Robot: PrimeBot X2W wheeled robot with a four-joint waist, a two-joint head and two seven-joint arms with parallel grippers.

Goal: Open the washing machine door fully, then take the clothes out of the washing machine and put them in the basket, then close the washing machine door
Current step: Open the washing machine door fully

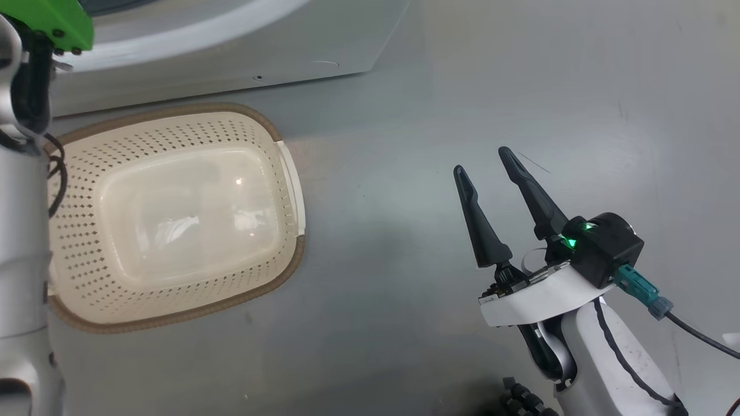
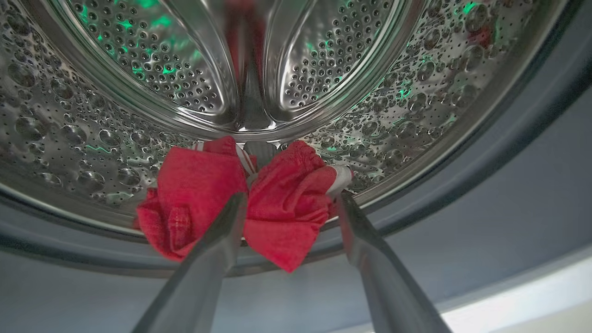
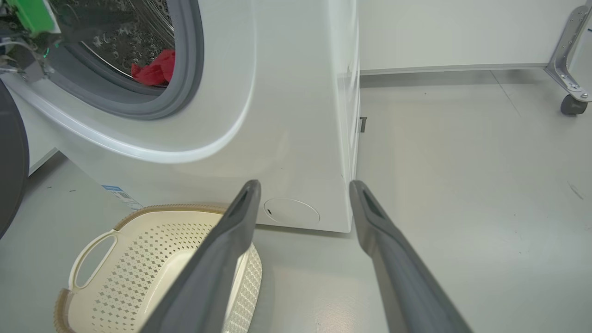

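In the head view we saw the basket (image 1: pixel 75 231) standing on the grey floor (image 1: pixel 462 86), just in front of the white base of the washer (image 1: pixel 231 58); our pale left forearm (image 1: pixel 23 260) ran up that view's left edge, crossing the basket's near end, with a green part (image 1: pixel 58 23) at its top; the right hand (image 1: pixel 481 159) hung over bare floor well to the right of the basket, its two dark fingers spread and gripping nothing, a green light glowing on its wrist.

In the left wrist view we looked into the steel drum (image 2: pixel 115 115); the clothes (image 2: pixel 194 185), a bunched red bundle with a bit of white stripe, lay at the drum's front lip, partly over the grey seal (image 2: pixel 508 185); the left hand (image 2: pixel 290 196) was released, its fingers set wide apart on either side of one fold of the bundle; one fingertip crossed in front of the red cloth and the other met a white band at its edge; we could not tell whether either pressed on the cloth.

In the right wrist view the right hand's fingers rose apart with nothing between them; beyond them stood the washer's front corner, with a round cover (image 3: pixel 291 212) low on its front and a small blue label (image 3: pixel 113 188); the clothes showed red inside the opening at the upper left; the dark edge of the door (image 3: pixel 11 157) stood swung away at the far left; the basket sat on the floor below the opening, one white handle toward us; a castered metal leg (image 3: pixel 571 101) stood at the far right.
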